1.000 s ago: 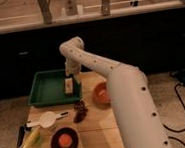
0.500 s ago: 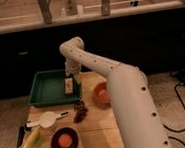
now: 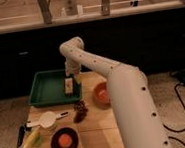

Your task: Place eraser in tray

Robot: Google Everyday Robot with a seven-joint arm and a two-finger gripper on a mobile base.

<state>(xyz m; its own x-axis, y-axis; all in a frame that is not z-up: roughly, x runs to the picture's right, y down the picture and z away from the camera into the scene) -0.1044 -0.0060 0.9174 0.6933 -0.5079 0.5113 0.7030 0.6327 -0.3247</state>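
Hovering gripper [image 3: 72, 77]: it hangs over the far left corner of the desk, above the right side of the tray, directly over the eraser; whether it grips the eraser or has let go, I cannot tell.
Eraser [image 3: 68, 86]: the small tan block is inside the tray, close to the right rim and just under the gripper. It looks to be down at floor level (though contact with the floor is not clear).
Tray [image 3: 37, 96]: the dark green rectangle fills the desk's far left corner, with its open floor to the left of the eraser.
Arm [image 3: 111, 72]: it reaches from the right edge across to the far left corner, probably so the wrist can come down over the tray from above.
Other items: an orange bowl [image 3: 102, 93] sits at the right edge, a dark reddish clump [image 3: 80, 110] mid-desk, a white scoop [image 3: 47, 119] toward the left edge, a corn cob [image 3: 33, 139] at the near left corner, and a dark bowl [image 3: 64, 141] by the near edge; all lie apart from the tray.
Stage, as I judge it: the placing is at or near its end. What remains is a clean release and a lift straight up, so the block is not dragged over the rim.
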